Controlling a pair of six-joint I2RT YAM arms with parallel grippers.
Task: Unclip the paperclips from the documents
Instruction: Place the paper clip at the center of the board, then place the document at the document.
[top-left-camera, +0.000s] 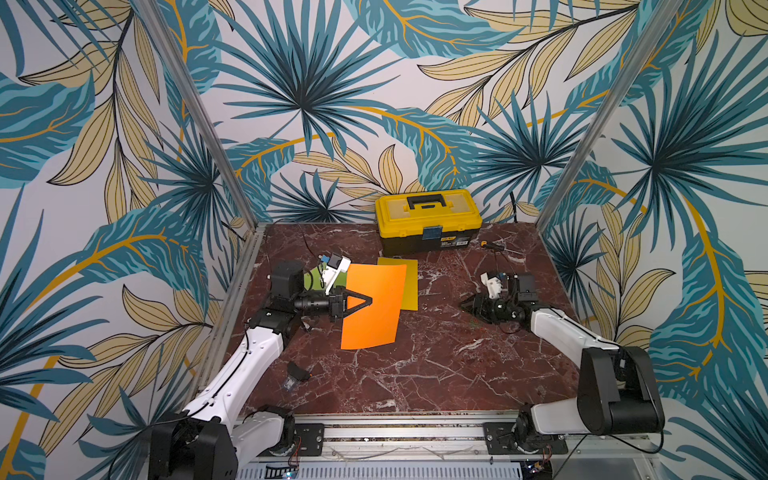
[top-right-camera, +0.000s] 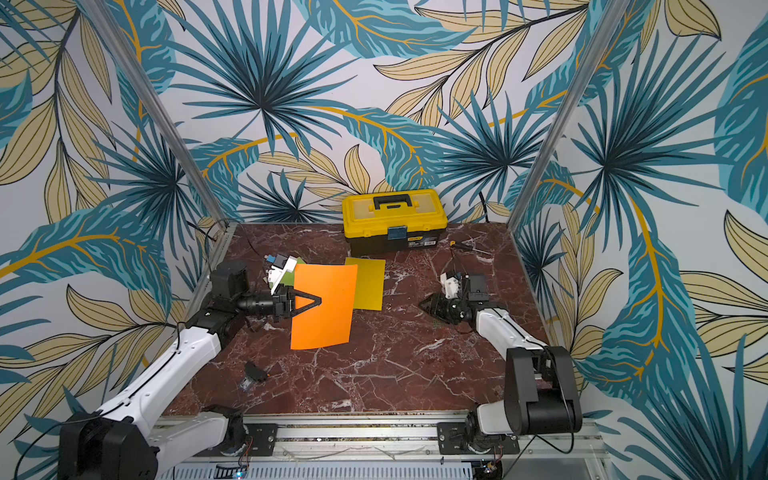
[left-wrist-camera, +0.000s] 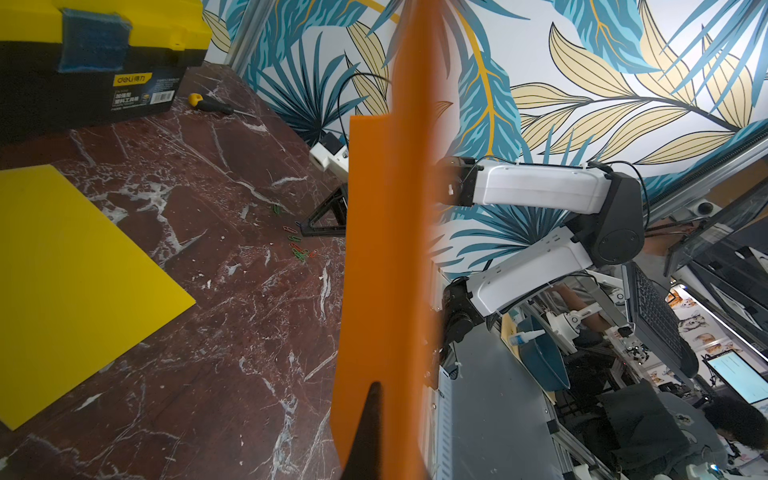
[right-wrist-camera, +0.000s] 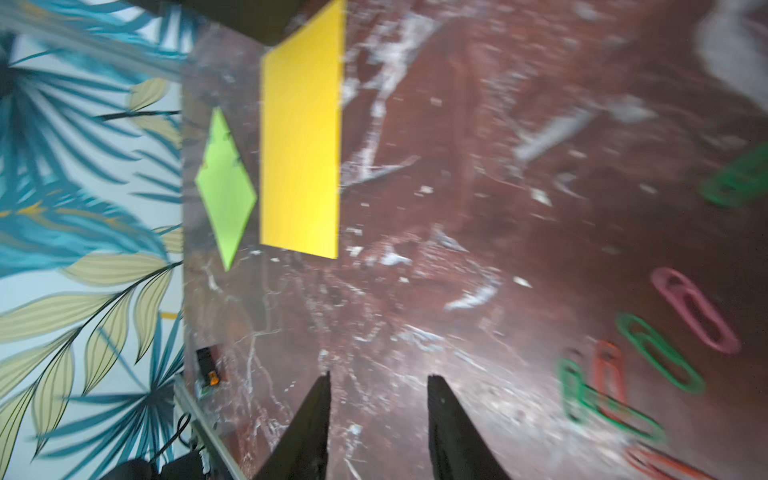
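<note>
Orange sheet (top-left-camera: 374, 307) held up from counter (top-left-camera: 415, 374), pinched in clamped left jaws; right jaws parted, empty, beside loose paperclips (left-wrist-camera: 299, 250)

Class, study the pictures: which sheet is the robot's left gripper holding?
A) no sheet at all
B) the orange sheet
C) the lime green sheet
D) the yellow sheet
B: the left gripper is shut on the edge of the orange sheet, which curves upward, while the yellow sheet lies flat and untouched.
</note>
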